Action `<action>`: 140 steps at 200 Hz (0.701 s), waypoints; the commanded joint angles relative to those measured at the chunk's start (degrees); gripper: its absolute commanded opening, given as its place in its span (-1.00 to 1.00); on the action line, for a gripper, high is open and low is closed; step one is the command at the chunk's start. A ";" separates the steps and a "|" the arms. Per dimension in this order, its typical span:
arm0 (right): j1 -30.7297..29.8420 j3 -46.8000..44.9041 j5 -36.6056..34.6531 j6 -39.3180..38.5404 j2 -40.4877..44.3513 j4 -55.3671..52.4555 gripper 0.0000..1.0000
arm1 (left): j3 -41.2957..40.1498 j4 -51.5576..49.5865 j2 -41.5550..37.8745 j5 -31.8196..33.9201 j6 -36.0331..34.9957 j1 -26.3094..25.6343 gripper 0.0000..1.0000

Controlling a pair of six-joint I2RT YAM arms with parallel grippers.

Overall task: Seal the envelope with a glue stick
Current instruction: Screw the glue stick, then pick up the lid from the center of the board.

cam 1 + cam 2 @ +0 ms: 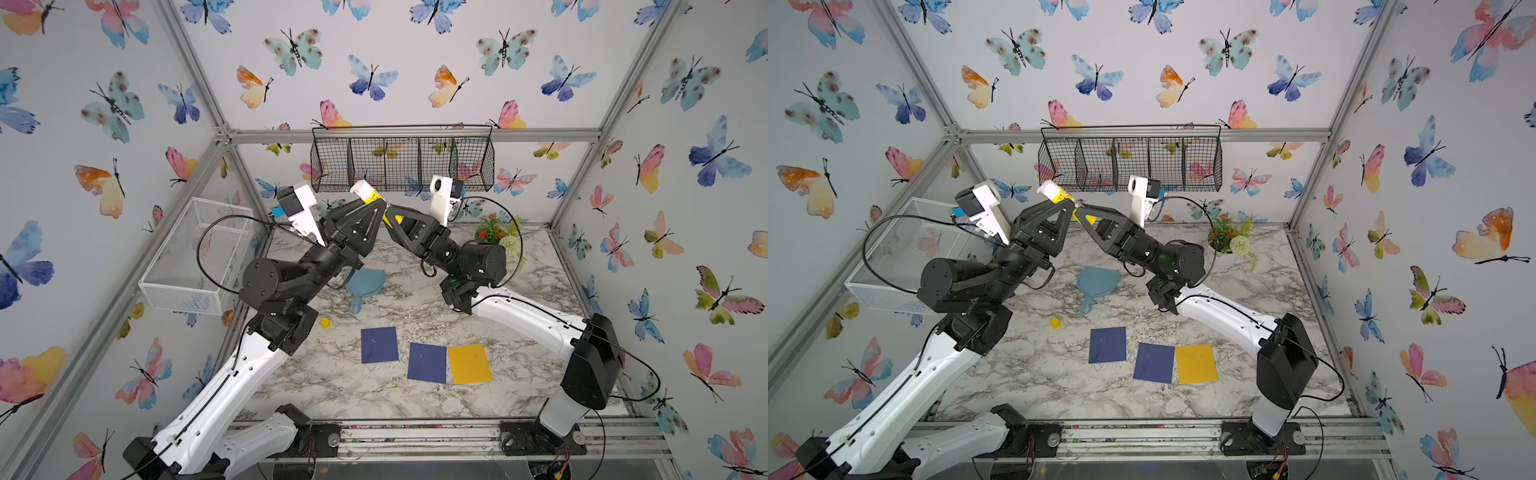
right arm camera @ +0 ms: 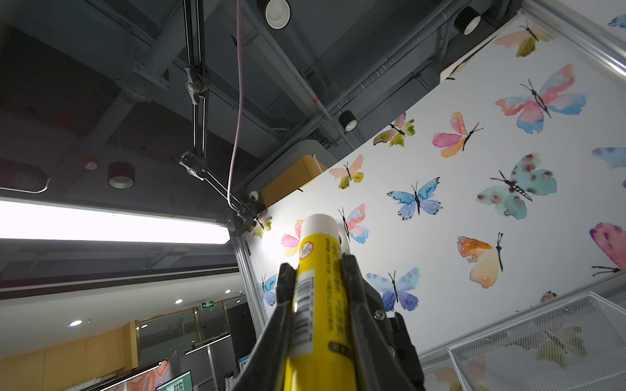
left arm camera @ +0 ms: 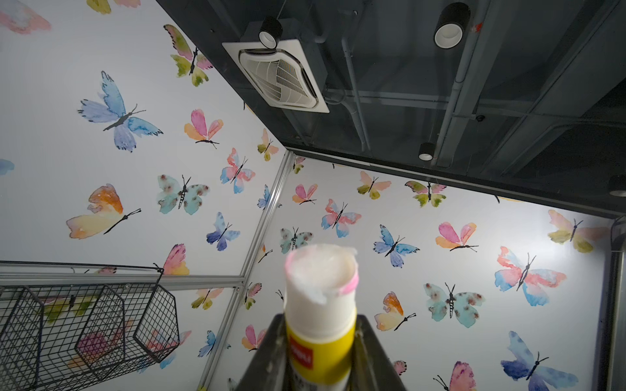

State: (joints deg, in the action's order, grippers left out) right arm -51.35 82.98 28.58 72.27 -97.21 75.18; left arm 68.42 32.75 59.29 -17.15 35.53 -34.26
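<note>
white marble table (image 1: 519, 332): 3 flat paper envelopes (image 1: 428, 362) lie waiting | right gripper (image 1: 388, 212): squeezed tight on small yellow glue stick (image 1: 365, 191), high up, maybe taking it over | left gripper (image 1: 371, 200): jaws hug its yellow body, tightness unclear | small yellow cap (image 1: 324, 323): off, on table

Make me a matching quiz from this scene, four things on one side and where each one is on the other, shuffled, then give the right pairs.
1 glue stick
2 yellow cap
3 yellow envelope
4 black wire basket

A hung high at the back
B lying flat, right beside a dark blue envelope
C held up in the air
D loose, off the tube, down on the marble

Pairs: 1-C, 2-D, 3-B, 4-A
</note>
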 commanded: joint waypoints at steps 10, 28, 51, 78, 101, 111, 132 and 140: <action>-0.33 -3.83 -3.51 -9.10 4.94 -6.31 -0.88 | 0.58 -6.41 -1.84 2.03 -2.84 -0.18 -0.14; -0.33 -4.92 -5.19 -14.90 6.92 -11.42 -0.91 | 0.49 -10.47 -2.57 2.25 -4.18 -0.03 -0.07; -0.28 -5.38 -7.47 -22.83 8.82 -18.79 -0.92 | 0.08 -16.59 -3.46 3.38 -6.26 0.05 -0.03; -0.24 -5.38 -11.11 -32.13 10.34 -26.89 -0.95 | -0.81 -24.53 -4.24 5.50 -8.47 0.61 -0.02; -0.24 -5.39 -14.27 -38.94 11.24 -32.09 -0.96 | -1.52 -31.73 -4.53 6.40 -10.27 1.42 -0.02; -0.24 -5.37 -15.65 -41.95 11.66 -34.24 -0.97 | -1.76 -35.20 -4.44 7.10 -10.99 1.74 -0.02; -0.24 -5.37 -19.26 -48.80 12.28 -39.16 -0.97 | -2.39 -41.75 -4.23 8.17 -12.39 3.25 -0.02; -0.24 -5.29 -20.70 -51.29 12.47 -41.24 -0.97 | -2.66 -43.92 -3.95 8.55 -13.06 3.96 -0.01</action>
State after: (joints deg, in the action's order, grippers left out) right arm -51.37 77.56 13.78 32.12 -86.74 40.91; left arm 66.83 0.14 55.13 -11.22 25.91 -32.14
